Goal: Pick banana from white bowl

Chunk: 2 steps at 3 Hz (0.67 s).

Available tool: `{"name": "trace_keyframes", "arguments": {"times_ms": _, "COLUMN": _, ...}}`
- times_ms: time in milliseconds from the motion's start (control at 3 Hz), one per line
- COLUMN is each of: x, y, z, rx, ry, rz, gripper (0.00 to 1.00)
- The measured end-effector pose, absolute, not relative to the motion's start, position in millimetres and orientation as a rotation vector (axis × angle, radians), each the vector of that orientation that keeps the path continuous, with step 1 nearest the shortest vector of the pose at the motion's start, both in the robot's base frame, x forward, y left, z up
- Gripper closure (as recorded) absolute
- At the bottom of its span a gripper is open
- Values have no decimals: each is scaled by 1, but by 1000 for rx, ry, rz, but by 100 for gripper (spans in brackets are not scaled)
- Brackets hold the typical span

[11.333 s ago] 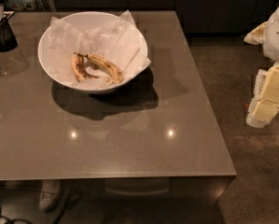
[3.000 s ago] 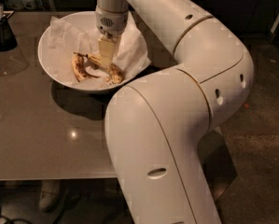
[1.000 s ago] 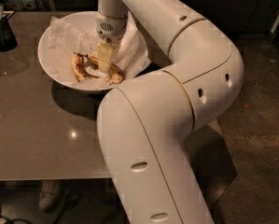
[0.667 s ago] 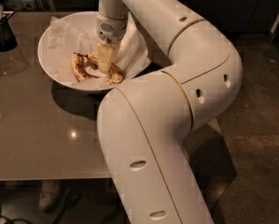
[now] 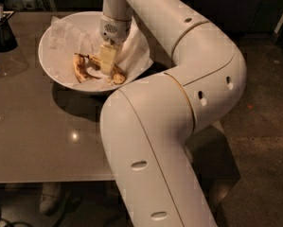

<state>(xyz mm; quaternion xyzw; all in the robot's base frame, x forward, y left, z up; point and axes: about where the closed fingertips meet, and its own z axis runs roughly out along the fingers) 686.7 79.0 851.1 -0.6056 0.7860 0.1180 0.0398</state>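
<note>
My gripper (image 5: pixel 108 63) is down inside the large, round, glossy white bowl (image 5: pixel 56 78), which stands on the glossy grey-brown table (image 5: pixel 32 131). It points straight down onto the middle of the long, gently curved yellow banana with brown speckles (image 5: pixel 117 74). That banana lies on the crumpled white paper lining (image 5: pixel 67 32) in the bottom of the bowl. Its long axis runs slantwise under me: one end pokes out on the far-left side of the gripper, the other on the near-right side, towards the rim. The middle is hidden beneath me, so I cannot tell whether my gripper is open or clamped on the fruit. The shorter, darker, curled banana (image 5: pixel 79 70) lies just to the left, close enough that I judge a sloppy lift could drag it along. I think the coming move should be to close my gripper on the long banana, if it is not clamped already.
</note>
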Motion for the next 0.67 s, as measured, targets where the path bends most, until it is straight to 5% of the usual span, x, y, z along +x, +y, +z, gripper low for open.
{"name": "trace_keyframes", "arguments": {"times_ms": 667, "x": 685, "y": 80, "z": 846, "rx": -1887, "ry": 2387, "rz": 390, "gripper": 43}}
